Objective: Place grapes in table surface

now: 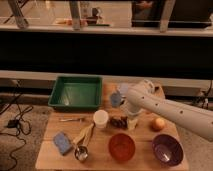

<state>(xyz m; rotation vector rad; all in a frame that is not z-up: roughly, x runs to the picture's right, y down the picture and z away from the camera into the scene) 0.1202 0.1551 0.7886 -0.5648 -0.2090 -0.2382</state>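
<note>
A dark bunch of grapes [118, 121] lies on the wooden table [50, 145], between the white cup [100, 119] and my gripper. My gripper [131, 121] points down from the white arm [170, 111], which reaches in from the right. It is right beside the grapes, at their right edge, but well above the table top. I cannot tell whether it touches the grapes.
A green tray [75, 92] stands at the back left. A red bowl [121, 146] and a purple bowl [167, 149] sit at the front. An orange fruit [158, 124], a blue sponge [62, 143], a metal cup [81, 153], wooden utensils [85, 135] and a fork [72, 119] also lie on the table.
</note>
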